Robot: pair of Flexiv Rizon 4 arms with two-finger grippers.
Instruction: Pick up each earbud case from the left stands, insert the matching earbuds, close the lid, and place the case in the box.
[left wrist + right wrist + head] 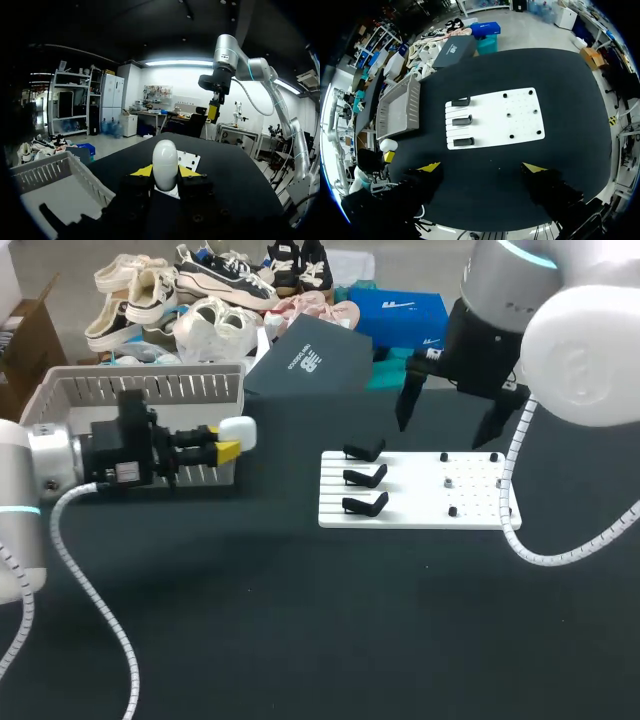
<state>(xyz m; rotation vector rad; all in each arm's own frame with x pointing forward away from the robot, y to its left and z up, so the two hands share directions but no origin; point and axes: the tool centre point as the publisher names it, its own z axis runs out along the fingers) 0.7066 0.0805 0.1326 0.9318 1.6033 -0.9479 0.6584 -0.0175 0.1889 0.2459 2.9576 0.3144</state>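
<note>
Black worktop (pixel 300 620) carries everything. The grey slatted box (pixel 150 390) is the biggest item, sitting just beside my left hand (pixel 225 445); in the left wrist view its wall (pixel 50 180) lies off to one side of the fingers, close by.

Next is the white board (pixel 420 505), directly under my right hand (pixel 452 418) and well ahead of the left hand. In the right wrist view the board (pixel 495 117) lies flat below the hand (pixel 481 167), ahead of the two yellow tips. The right hand is spread wide, with nothing between the fingers, held well above the board.

Three black stands (pixel 365 477) sit in a column on the board end nearer the left hand. Small dark dots (pixel 450 482) are scattered on the other end, under the right hand; I can't tell what they are.

White earbud case (pixel 238 430): gripped in the left hand, lid closed, clear of the worktop. In the left wrist view the case (pixel 165 157) stands between both fingers, pinched from two sides, its rounded end poking out past the tips.
</note>
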